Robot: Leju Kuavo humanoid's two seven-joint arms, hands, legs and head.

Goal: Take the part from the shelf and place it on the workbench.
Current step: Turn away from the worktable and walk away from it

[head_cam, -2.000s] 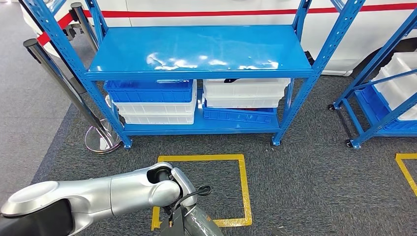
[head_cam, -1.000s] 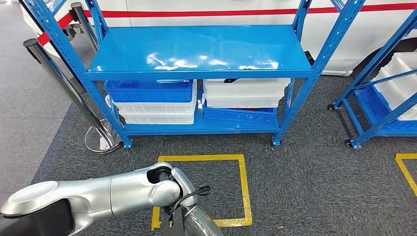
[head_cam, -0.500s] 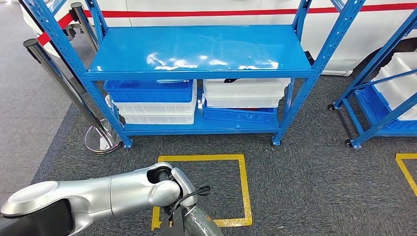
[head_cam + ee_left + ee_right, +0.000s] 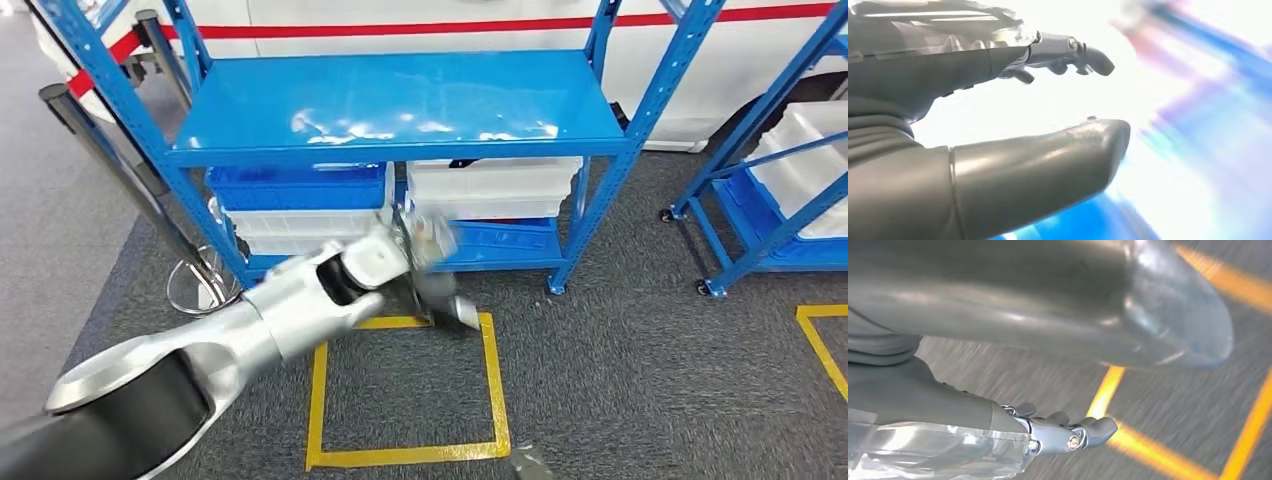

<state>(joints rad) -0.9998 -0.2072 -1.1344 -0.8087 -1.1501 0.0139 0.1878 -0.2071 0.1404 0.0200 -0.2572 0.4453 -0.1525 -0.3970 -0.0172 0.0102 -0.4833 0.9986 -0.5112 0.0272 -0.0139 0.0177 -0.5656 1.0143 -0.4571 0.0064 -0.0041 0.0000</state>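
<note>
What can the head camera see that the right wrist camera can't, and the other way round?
Only the head view shows the blue shelf, the stacked bins under it, and the left hand, blurred in front of them. Only the right wrist view shows the right hand, fingers apart and holding nothing, well above the floor. Both show the grey carpet and yellow tape.

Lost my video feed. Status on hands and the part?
Left hand extended toward lower shelf bins, empty, fingers apart. Right hand open over floor. Part not identifiable. Nothing blocking.
</note>
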